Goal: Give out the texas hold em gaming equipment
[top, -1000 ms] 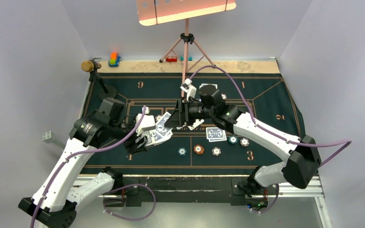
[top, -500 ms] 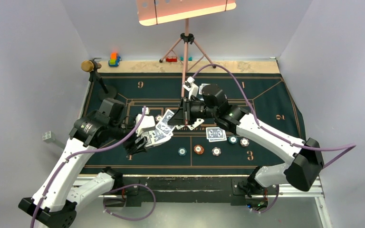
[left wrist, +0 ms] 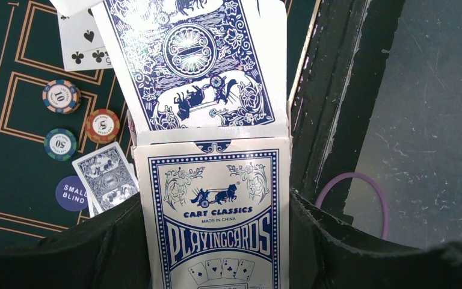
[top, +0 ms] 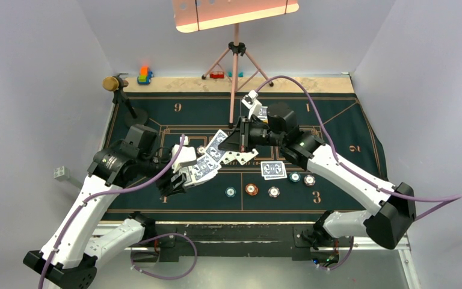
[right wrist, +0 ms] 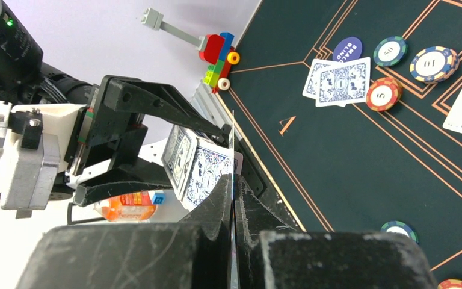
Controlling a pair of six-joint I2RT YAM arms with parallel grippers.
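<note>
My left gripper (left wrist: pixel 216 247) is shut on a white and blue playing card box (left wrist: pixel 216 217), whose flap is open with blue-backed cards (left wrist: pixel 189 66) sticking out. The right gripper (right wrist: pixel 233 189) is shut on a single card (right wrist: pixel 233 144), seen edge-on, just past the box (right wrist: pixel 195 165). From above, that card (top: pixel 217 144) hangs between the right gripper (top: pixel 233 143) and the left gripper (top: pixel 187 176). Face-down cards (top: pixel 273 170) and several poker chips (top: pixel 251 189) lie on the green mat (top: pixel 337 120). More chips (left wrist: pixel 101 125) and a pair of face-down cards (left wrist: pixel 105 177) show beside the box.
A gold-headed microphone (top: pixel 114 83) stands at the back left, with toy blocks (top: pixel 145 75) beside it. A tripod (top: pixel 236 54) rises at the back centre. Face-up cards (top: pixel 242 158) lie under the right wrist. A "small blind" button (left wrist: pixel 72 192) sits near the mat's edge.
The right gripper has shut on a card at the box's mouth and drawn it out to the right and back. The left arm has held still.
</note>
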